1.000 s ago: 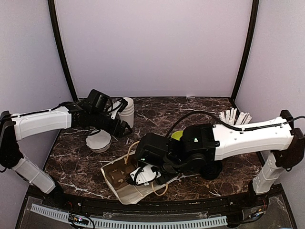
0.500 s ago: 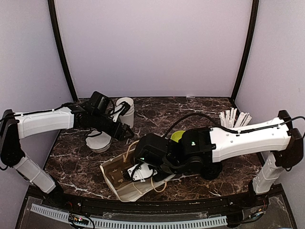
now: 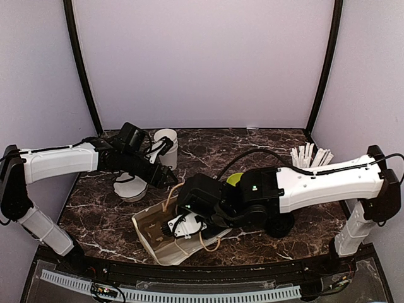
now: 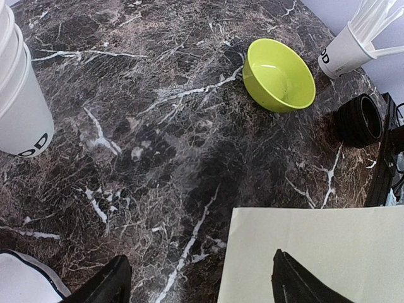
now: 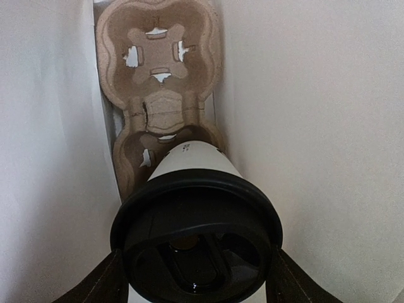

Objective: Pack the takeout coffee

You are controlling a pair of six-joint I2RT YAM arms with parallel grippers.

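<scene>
Covering the whole floor of the booth, the dark marble desk carries every item. The right arm enters from 3 o'clock and reaches across to 7 o'clock; the left arm enters from 9 o'clock and hangs over the desk at 10 o'clock.

A white paper bag stands upright at 7 o'clock with its mouth open. A brown pulp cup carrier sits against the bottom of the bag, and its visible sockets are vacant.

A stack of white cups stands at 11 o'clock, just beside the left claw. That claw is spread wide and holds nothing.

A lime-green bowl sits near the desk centre, with a cup of white sticks at its 2 o'clock and a stack of black lids at its 4 o'clock.

The right claw is inside the bag, pinching a takeout coffee cup at its black lid. The cup points base first at the carrier. Whether the base touches the nearest socket cannot be determined.
</scene>
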